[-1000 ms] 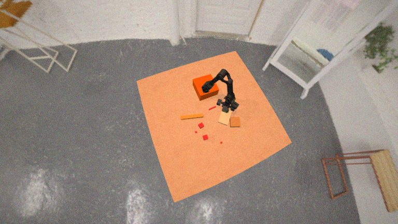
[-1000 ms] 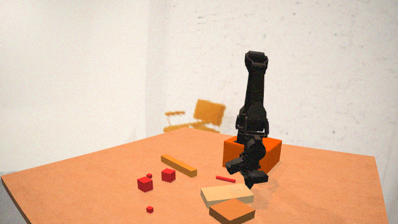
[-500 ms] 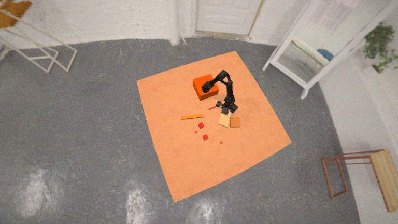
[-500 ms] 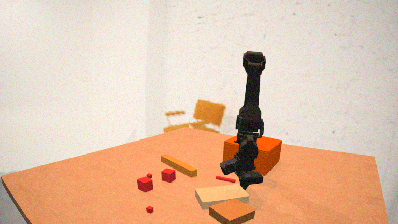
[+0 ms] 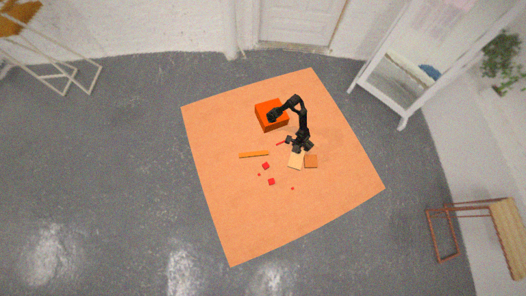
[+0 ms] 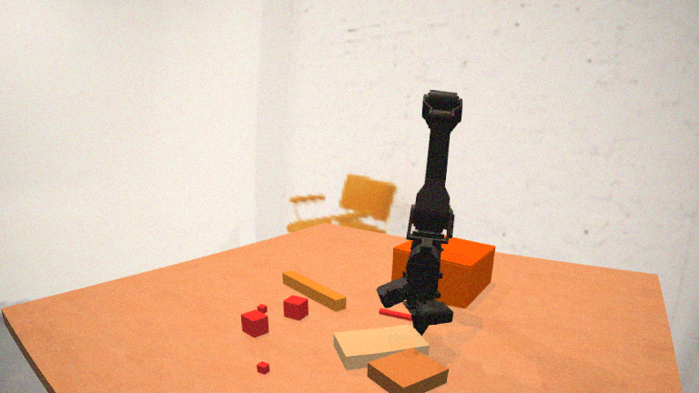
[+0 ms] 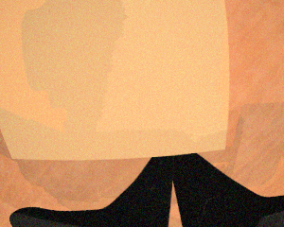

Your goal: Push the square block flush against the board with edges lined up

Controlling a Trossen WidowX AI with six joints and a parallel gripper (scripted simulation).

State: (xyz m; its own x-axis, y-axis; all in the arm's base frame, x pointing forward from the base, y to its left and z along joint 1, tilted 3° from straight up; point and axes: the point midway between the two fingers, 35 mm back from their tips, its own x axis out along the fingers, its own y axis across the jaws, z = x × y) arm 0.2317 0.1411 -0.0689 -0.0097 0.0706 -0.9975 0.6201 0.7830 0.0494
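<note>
The pale tan board (image 5: 296,159) (image 6: 379,342) lies flat on the orange table top (image 5: 271,223) (image 6: 154,306). In the wrist view the board (image 7: 149,76) fills most of the frame. The square block (image 5: 310,160) (image 6: 407,369), flat and darker orange, lies close beside the board's long side at a slight angle to it; I cannot tell whether they touch. My gripper (image 5: 295,148) (image 6: 420,327) (image 7: 171,148) is shut and empty. It points down, low, at the board's end nearest the arm's base.
A big orange box (image 6: 463,270) stands under the arm. A thin red stick (image 5: 279,142) (image 6: 394,313) lies beside the gripper. A long orange bar (image 5: 253,153) (image 6: 313,289) and several red cubes (image 5: 265,165) (image 6: 295,307) lie further left.
</note>
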